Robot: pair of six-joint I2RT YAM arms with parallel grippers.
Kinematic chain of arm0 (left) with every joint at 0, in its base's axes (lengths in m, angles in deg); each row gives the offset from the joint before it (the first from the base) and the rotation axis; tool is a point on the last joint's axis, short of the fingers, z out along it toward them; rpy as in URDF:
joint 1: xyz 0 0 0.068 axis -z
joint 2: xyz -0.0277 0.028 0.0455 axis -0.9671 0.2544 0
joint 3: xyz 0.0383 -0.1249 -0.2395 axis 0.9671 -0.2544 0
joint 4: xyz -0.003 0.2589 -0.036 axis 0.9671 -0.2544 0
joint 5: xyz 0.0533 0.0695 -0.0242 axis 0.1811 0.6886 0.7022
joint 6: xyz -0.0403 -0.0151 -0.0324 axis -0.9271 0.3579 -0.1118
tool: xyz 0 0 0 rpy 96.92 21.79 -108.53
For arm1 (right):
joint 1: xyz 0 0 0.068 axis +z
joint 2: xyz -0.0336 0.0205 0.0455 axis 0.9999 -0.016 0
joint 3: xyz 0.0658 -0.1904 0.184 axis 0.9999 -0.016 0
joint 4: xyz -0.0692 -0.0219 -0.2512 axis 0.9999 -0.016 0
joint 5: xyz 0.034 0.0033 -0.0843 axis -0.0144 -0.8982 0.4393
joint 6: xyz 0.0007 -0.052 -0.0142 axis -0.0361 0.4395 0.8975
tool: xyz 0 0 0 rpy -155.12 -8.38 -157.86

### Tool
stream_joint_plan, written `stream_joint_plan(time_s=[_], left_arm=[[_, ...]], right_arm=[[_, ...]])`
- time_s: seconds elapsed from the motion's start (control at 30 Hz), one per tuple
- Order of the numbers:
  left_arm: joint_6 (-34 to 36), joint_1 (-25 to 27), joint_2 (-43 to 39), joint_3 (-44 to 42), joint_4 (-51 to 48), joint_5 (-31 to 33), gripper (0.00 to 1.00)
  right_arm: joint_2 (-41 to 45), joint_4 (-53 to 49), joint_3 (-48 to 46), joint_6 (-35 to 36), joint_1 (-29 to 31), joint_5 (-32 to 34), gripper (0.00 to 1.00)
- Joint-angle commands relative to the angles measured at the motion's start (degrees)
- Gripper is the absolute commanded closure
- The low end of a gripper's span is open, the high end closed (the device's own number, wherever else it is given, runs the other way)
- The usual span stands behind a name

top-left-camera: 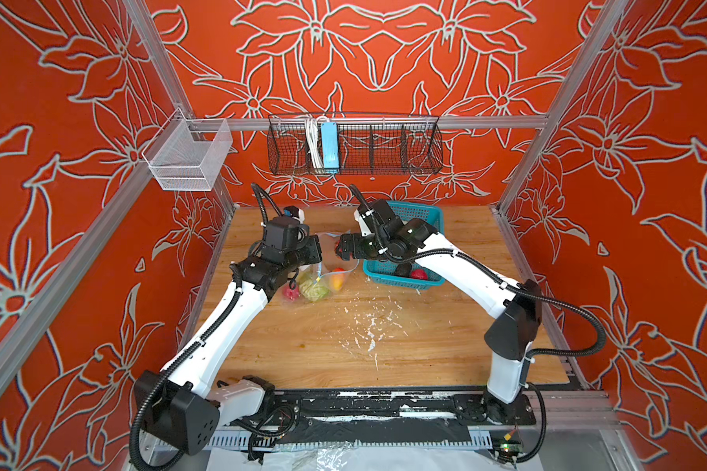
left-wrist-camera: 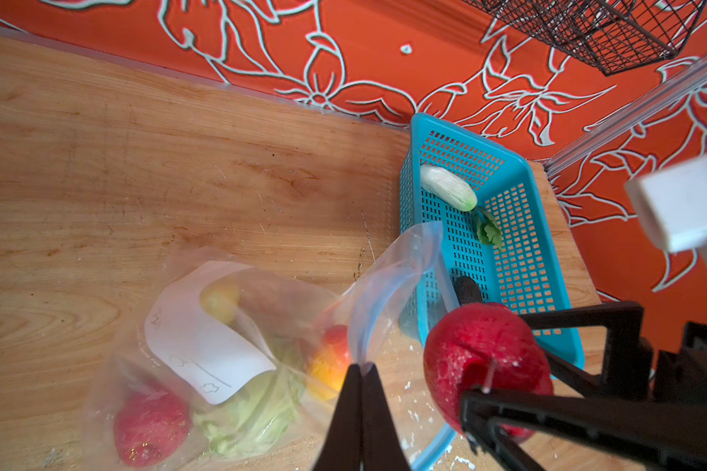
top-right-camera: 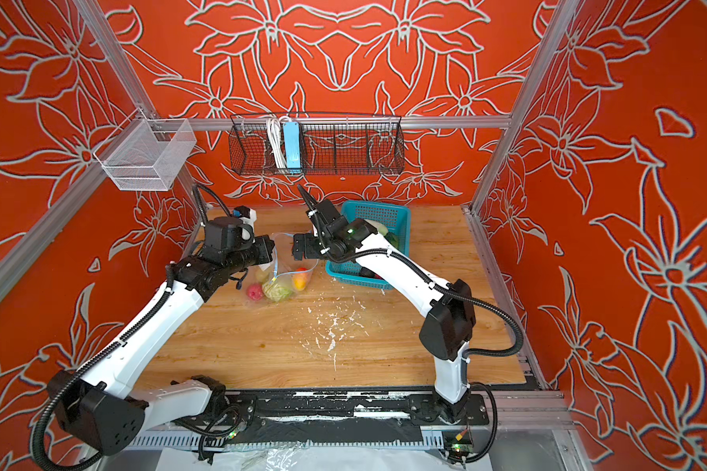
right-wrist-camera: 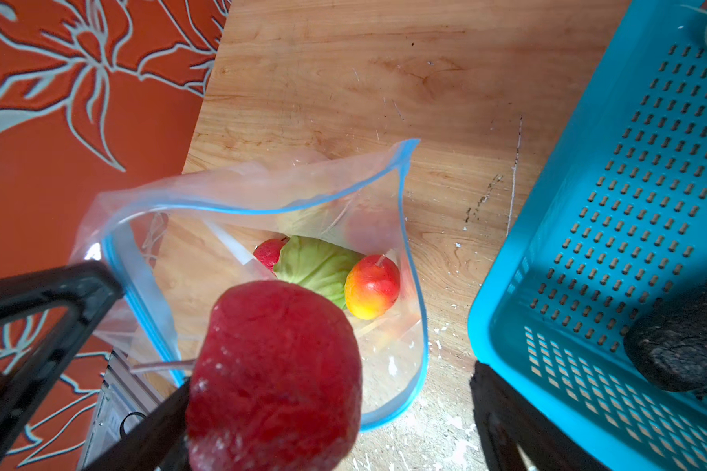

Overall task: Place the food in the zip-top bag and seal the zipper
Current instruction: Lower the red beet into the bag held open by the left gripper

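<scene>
A: Where's the stereo head?
B: High over the front edge of the table (top-left-camera: 303,346), tilted down. It's wide and far, and takes in the whole top plus the back wall (top-left-camera: 384,61). Both top views are nearly identical.
A: Wrist cams?
B: Both close in. Left wrist looks across the zip-top bag (left-wrist-camera: 205,346) toward the teal basket (left-wrist-camera: 409,183) and back wall. Right wrist looks steeply down into the bag's mouth.
A: Overlap?
B: All four see bag and basket. Both wrist views share the red fruit (left-wrist-camera: 482,346).
</scene>
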Motion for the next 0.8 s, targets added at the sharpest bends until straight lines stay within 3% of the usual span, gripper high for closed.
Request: stream_joint_plan(time_s=[0.0,0.2,0.77], left_arm=[[-0.81,-0.28,-1.46,0.07,-0.39,-0.42,1.00],[-1.93,-0.30,-3.48,-2.10,3.24,-3.97,1.00],[-1.75,-0.45,-4.47,-1.08,1.84,-2.55,1.00]], right_arm=[[1.04,-0.85,-0.33,1.15,-0.48,-0.98,0.02],[-0.93,-0.42,-0.88,1.24,-1.01,-2.55,0.02],[-5.57,3.62,-1.64,3.07,-1.80,-5.85,0.02]])
